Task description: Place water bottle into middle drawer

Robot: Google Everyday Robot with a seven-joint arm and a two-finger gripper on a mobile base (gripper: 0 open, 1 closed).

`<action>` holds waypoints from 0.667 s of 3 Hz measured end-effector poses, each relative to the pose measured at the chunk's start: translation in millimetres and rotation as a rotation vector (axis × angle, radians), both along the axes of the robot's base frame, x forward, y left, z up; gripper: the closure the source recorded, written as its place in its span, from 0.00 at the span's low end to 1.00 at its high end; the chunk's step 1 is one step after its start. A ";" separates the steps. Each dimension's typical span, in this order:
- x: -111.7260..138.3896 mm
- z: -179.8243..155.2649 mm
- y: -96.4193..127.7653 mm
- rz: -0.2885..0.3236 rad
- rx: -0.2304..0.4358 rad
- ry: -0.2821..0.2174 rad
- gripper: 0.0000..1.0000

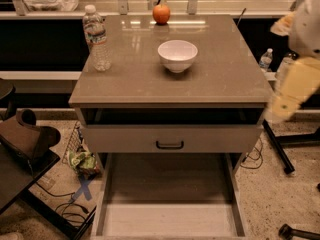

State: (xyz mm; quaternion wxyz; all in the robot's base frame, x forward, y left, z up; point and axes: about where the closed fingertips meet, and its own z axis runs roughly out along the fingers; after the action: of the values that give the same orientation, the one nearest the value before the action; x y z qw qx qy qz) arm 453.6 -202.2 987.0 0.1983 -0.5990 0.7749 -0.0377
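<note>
Viewed from above and the near side: a broad grey-brown cabinet [150, 84] with a smooth, faintly glossy top. Nearest and lowest, pulled out toward the viewer, the drawer [170, 219]: wide, shallow, thin side walls, bare pale floor. Just above it, a flat drawer front [125, 139] with a small black handle [169, 145], and a dark gap between that front and the top. At the right edge, just beside the cabinet's right side and well above its top, the pale cream gripper [282, 104] on its arm, well apart from everything on the top. Not on the bottle, and open or closed impossible to tell. Near the middle of the top, a white bowl [177, 55]. At the left edge of the top, about midway front to back, the bottle [96, 39], standing upright with its long axis vertical and its white cap pointing up. Clear ribbed plastic with a pale label band round the upper body, taller than the bowl and well apart from it. Probably thin-walled and smooth, apt to dent or slip under a hard squeeze, and easy to topple, being tall and narrow; weight dependent on fill, which cannot be told. Best taken from the side, around the ribbed body below the label, not by the cap. At the far edge, a round orange fruit [161, 14]. Beyond the right side, low down, a small clear bottle [266, 59].
</note>
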 end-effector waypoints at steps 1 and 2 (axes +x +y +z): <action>41.5 1.5 31.1 0.021 0.148 -0.058 0.00; 77.3 -10.7 62.8 0.024 0.366 -0.096 0.00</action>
State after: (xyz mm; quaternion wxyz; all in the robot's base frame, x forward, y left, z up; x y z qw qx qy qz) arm 530.9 -139.4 976.4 0.3413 -0.5594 0.7513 0.0777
